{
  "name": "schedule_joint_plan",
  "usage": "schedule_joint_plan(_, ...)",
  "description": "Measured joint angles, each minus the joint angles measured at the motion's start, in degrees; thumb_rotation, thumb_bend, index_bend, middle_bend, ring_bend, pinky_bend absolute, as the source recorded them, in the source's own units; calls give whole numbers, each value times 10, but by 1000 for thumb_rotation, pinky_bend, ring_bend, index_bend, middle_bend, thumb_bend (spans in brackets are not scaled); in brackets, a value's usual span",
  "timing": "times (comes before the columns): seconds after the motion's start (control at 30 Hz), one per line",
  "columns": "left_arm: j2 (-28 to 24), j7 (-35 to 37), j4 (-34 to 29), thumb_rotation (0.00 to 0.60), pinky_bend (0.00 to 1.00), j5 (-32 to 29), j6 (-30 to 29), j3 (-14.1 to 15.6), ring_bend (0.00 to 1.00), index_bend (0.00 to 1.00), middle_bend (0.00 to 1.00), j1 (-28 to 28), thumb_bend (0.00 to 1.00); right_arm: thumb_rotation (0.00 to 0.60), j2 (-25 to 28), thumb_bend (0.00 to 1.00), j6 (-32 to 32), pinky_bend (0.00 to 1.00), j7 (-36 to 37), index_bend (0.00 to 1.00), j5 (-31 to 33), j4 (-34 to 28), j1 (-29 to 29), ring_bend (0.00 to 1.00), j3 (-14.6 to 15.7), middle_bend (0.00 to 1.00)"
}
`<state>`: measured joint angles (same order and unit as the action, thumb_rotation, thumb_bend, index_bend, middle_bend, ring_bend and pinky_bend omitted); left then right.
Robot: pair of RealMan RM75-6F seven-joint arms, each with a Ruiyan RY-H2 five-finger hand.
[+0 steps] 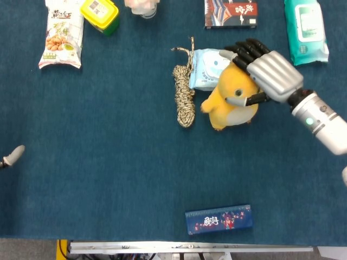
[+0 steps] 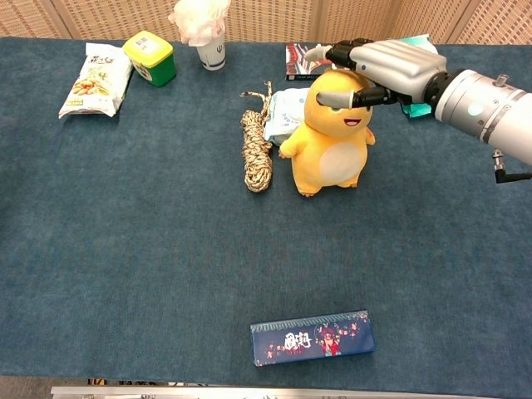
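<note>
right hand [image 1: 265,73] palm down, fingers nearly straight, thumb in | right arm from right | left hand [image 1: 11,156] only tip at left edge

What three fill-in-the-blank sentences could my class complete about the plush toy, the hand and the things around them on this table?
1. The right hand rests on the ______ of the yellow plush toy.
2. The coiled rope lies to the ______ of the toy in the chest view.
3. The dark blue box near the table's front edge lies ______ from the toy.

Missing words: head; left; apart
</note>
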<state>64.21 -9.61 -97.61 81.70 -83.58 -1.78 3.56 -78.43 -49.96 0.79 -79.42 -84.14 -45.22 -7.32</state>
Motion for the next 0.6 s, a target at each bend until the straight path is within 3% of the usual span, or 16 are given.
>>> schedule_joint_plan(0.33, -1, 9, 4, 103, 0, 2, -8, -4, 0, 50, 21, -1, 39, 15, 52, 0, -45, 0, 12, 72, -2, -35, 35, 0, 0, 102)
schedule_joint_plan(0.37, 0, 10, 5, 103, 0, 2, -10, -5, 0, 50, 21, -1, 39, 48, 60, 0, -51, 0, 12, 72, -1, -40, 41, 0, 2, 102)
schedule_joint_plan(0.53, 6, 11, 13, 117, 0, 8, -21, -11, 0, 50, 21, 0, 39, 378, 109, 0, -90, 0, -5, 72, 10, -64, 87, 0, 15, 107)
schedule_joint_plan(0.6, 10, 12, 16, 125, 0, 11, -26, -14, 0, 50, 21, 0, 39, 413, 125, 0, -107, 0, -16, 72, 15, -70, 106, 0, 21, 112)
